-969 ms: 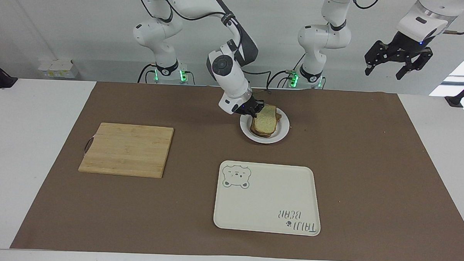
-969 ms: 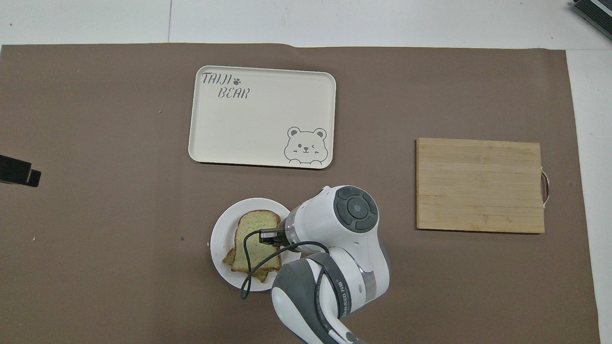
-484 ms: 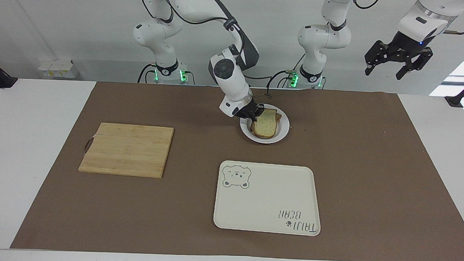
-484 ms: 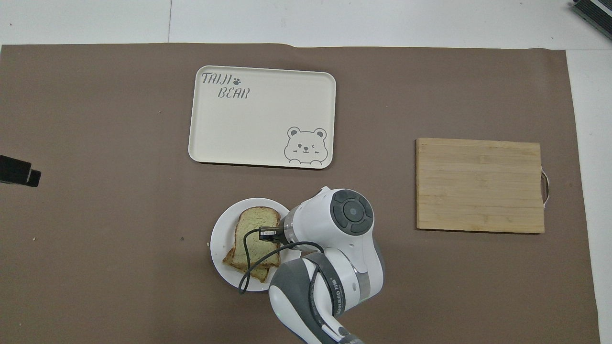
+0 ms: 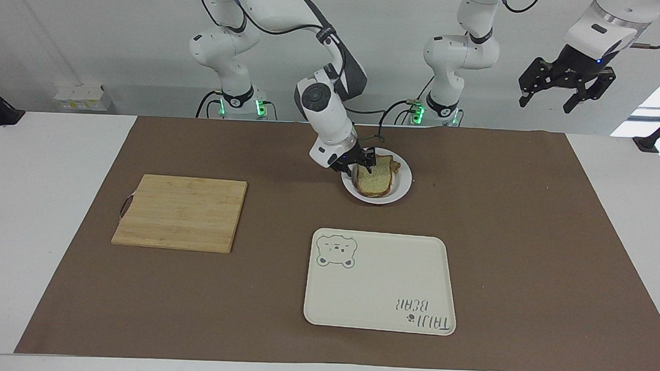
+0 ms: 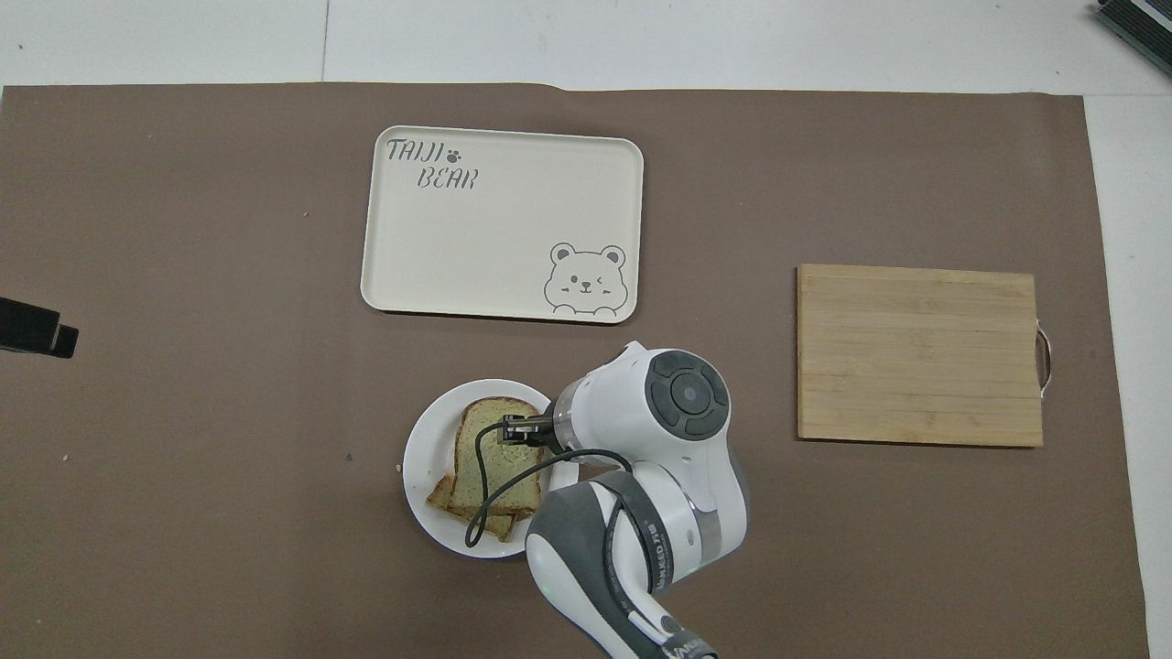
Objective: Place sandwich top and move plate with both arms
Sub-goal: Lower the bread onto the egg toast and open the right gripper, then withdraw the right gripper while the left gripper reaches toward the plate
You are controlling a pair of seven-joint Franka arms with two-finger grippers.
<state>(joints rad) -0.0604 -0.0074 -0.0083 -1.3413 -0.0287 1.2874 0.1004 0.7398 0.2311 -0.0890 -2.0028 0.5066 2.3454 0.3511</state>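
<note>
On the plate (image 5: 400, 189), the top (image 5: 375, 177) lay over darker toast (image 6: 441, 495), right gripper (image 5: 362, 161) spread open at its edge
Left gripper (image 5: 565, 94) waited open, raised off the table's end. Best to lift straight up, without nudging the slice

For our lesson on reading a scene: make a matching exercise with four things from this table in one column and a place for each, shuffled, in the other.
Things
1. sandwich top
2. plate
3. cutting board
4. left tool

Places
A. toward the right arm's end of the table
B. raised, off the left arm's end of the mat
C. on the lower slice
D. nearer to the robots than the tray

Pairs: 1-C, 2-D, 3-A, 4-B
</note>
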